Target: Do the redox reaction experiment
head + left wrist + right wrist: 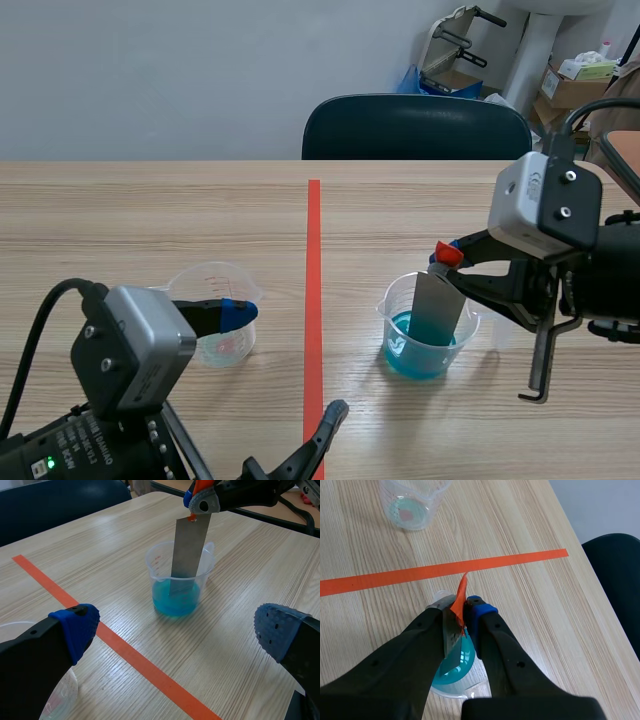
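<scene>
Right pincer (447,258) grips metal strip (438,308) — dipped in blue-liquid beaker (394,303).

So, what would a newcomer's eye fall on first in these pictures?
The right gripper holds a grey metal strip nearly upright, its lower end dipped in the blue liquid of a clear beaker, right of the orange-red tape line. Left of that line stands a second clear beaker, with the open left gripper next to it.
</scene>
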Action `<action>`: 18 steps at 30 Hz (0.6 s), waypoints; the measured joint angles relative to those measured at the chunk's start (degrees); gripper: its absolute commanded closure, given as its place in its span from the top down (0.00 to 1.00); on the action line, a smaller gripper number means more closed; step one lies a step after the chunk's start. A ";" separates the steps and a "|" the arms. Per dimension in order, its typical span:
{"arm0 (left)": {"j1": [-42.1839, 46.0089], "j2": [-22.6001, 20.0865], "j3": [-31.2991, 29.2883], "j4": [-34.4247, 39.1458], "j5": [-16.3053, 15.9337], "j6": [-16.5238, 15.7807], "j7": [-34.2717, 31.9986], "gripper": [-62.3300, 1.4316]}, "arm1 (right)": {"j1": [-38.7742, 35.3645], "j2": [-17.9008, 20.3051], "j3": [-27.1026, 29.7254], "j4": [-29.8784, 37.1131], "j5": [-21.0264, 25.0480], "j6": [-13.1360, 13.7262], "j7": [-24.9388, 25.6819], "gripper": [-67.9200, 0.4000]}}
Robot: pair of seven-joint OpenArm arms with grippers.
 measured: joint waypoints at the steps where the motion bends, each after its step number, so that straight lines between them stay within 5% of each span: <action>1: 0.00 0.00 0.00 0.00 0.00 0.00 0.00 1.00 | 0.00 0.00 0.00 0.00 0.00 0.07 0.00 0.02; 12: 0.00 0.00 0.00 0.00 0.00 0.00 0.00 1.00 | -0.02 0.17 0.96 4.61 0.15 3.65 -4.02 0.02; 18: 0.00 0.00 0.00 0.00 0.00 0.00 0.00 1.00 | -0.02 0.17 4.68 8.57 4.92 5.73 -8.33 0.02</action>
